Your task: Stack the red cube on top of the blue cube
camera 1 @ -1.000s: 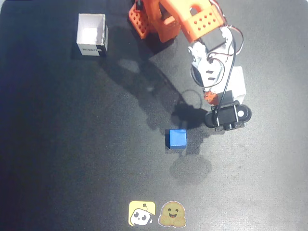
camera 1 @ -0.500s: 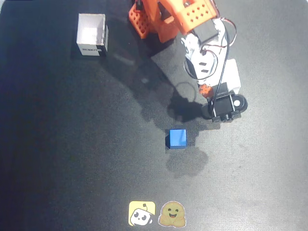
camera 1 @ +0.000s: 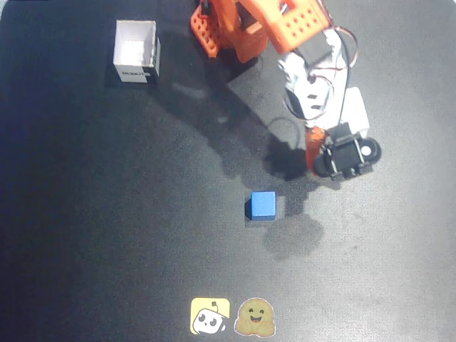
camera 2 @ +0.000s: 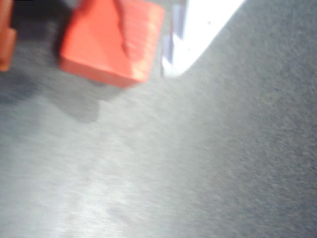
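I'm seeing the gripper open above the desk near the red cube, right of the blue cube sitting mid-desk.

Blue cube on black table

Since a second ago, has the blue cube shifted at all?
No. In the overhead view the blue cube sits at the same spot relative to the white box and the stickers; the arm alone has swung toward the right.
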You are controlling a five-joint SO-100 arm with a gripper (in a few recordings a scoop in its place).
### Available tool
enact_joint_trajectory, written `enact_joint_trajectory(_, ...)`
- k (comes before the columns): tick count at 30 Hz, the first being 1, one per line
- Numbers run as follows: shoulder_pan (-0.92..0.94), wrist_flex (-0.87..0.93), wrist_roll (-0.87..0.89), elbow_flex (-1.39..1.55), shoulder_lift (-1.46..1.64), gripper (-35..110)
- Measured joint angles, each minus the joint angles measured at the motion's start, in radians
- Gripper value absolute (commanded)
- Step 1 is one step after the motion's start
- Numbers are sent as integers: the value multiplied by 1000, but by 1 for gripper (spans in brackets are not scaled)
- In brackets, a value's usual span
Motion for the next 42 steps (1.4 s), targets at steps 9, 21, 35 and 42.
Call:
enact_joint_trajectory(9, -8, -48, -25, 0, -95, 23)
enact_joint_trajectory(21, -8, -63, -3, 0, -167, 23)
enact_joint_trajectory(35, -38, -63, 138, 15, -184, 18)
enact_joint_trajectory(42, -35, -57, 175, 18, -192, 8)
